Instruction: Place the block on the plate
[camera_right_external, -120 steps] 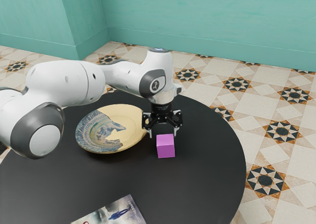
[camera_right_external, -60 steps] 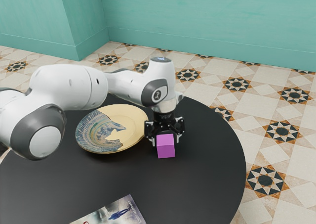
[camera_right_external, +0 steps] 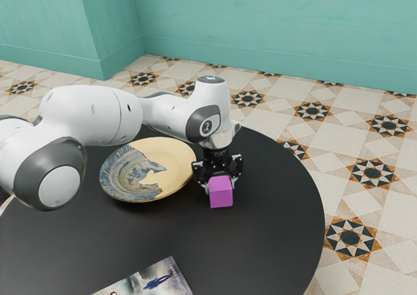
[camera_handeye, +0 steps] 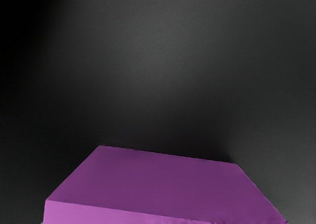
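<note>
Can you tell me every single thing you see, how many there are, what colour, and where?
block: one, pinky-purple, between the gripper's fingers, beside the plate
plate: one, pale yellow with a blue pattern, on the table
table: one, black, round-edged, under everything else
magazine or book: one, greyish-blue cover, on the table's near side
floor: one, cream tiles with dark and orange stars, around the table
walls: at least two, teal, at the back
arm: one, white and grey, over the table
gripper: one, black, closed on the block
</note>
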You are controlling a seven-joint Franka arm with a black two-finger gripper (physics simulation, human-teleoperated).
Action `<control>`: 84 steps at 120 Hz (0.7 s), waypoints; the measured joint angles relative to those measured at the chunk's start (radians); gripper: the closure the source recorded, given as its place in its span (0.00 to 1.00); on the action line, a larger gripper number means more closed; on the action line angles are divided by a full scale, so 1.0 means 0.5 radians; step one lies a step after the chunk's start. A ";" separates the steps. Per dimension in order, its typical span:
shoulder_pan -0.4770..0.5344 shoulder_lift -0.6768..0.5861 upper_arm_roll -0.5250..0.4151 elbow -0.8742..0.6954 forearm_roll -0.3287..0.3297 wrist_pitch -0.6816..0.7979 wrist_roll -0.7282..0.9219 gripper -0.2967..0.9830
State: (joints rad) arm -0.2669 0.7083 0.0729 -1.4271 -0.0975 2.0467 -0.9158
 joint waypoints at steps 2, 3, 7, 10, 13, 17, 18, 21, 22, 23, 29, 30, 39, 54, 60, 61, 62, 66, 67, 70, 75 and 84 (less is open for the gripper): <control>0.000 -0.002 0.000 0.000 0.001 0.001 -0.002 0.41; 0.000 -0.003 0.000 0.000 0.002 0.001 -0.003 0.41; 0.000 -0.007 0.001 0.001 0.004 0.002 -0.007 0.42; 0.000 -0.012 0.001 0.002 0.006 0.002 -0.010 0.42; -0.001 -0.019 0.001 0.002 0.009 0.002 -0.012 0.43; -0.002 -0.033 0.001 0.002 0.012 0.001 -0.016 0.44; -0.002 -0.038 0.001 0.002 0.012 0.000 -0.017 0.44; -0.002 -0.052 0.001 0.001 0.014 -0.002 -0.020 0.45; -0.001 -0.057 0.002 0.001 0.015 -0.003 -0.020 0.45; -0.001 -0.062 0.002 0.001 0.015 -0.004 -0.021 0.45; 0.003 -0.098 0.008 -0.002 0.018 -0.009 -0.026 0.45; 0.004 -0.107 0.009 -0.004 0.019 -0.010 -0.027 0.46; 0.028 -0.247 0.024 -0.101 0.024 -0.016 -0.034 0.46; 0.206 -0.558 0.037 -0.337 0.079 -0.025 -0.047 0.46; 0.287 -0.600 0.038 -0.375 0.091 -0.030 -0.052 0.45; 0.300 -0.603 0.038 -0.379 0.093 -0.031 -0.053 0.45; 0.315 -0.605 0.038 -0.381 0.094 -0.032 -0.054 0.45; 0.370 -0.607 0.038 -0.389 0.099 -0.035 -0.057 0.45; 0.383 -0.604 0.038 -0.389 0.100 -0.036 -0.057 0.45; 0.421 -0.591 0.038 -0.387 0.102 -0.038 -0.059 0.45; 0.482 -0.552 0.038 -0.378 0.103 -0.035 -0.062 0.45; 0.575 -0.453 0.027 -0.324 0.102 -0.029 -0.065 0.46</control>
State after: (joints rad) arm 0.0204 0.4817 0.0866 -1.5890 -0.0466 2.0323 -0.9484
